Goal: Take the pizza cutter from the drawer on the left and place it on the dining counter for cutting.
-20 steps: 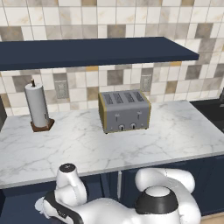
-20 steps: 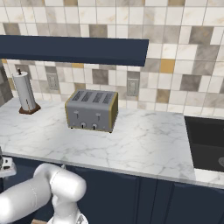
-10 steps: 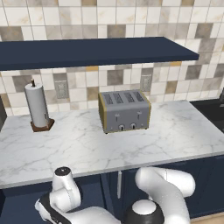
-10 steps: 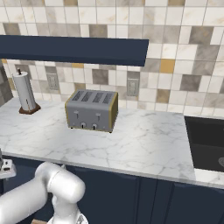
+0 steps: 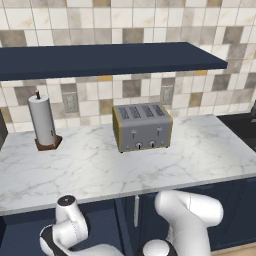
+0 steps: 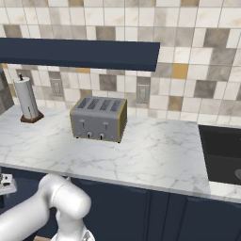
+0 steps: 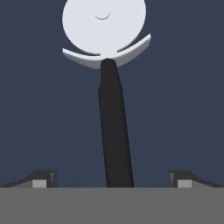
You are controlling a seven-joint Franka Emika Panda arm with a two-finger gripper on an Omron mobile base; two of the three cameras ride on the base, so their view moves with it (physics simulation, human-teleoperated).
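Since a second ago the arm's white elbow has sunk lower at the bottom of the left base view, and the wrist link at lower left has dropped with it; the tabletop things have not shifted. The arm folds down below the tabletop edge, its forearm reaching toward the lower left of the right base view.

In the hand view the hand [image 7: 112,181] looks straight down at one pizza cutter [image 7: 109,78], lying on the navy floor of the drawer [image 7: 183,96]. Its pale round wheel sits at the top centre, its black handle runs down to the bottom centre. Two dark fingertips [image 7: 43,178] stand wide apart at lower left and lower right, released, the handle midway between them and touching neither.

On the marble tabletop [image 5: 100,170] stand one toaster [image 5: 142,126] at centre and one paper towel roll [image 5: 42,121] at left, well apart.
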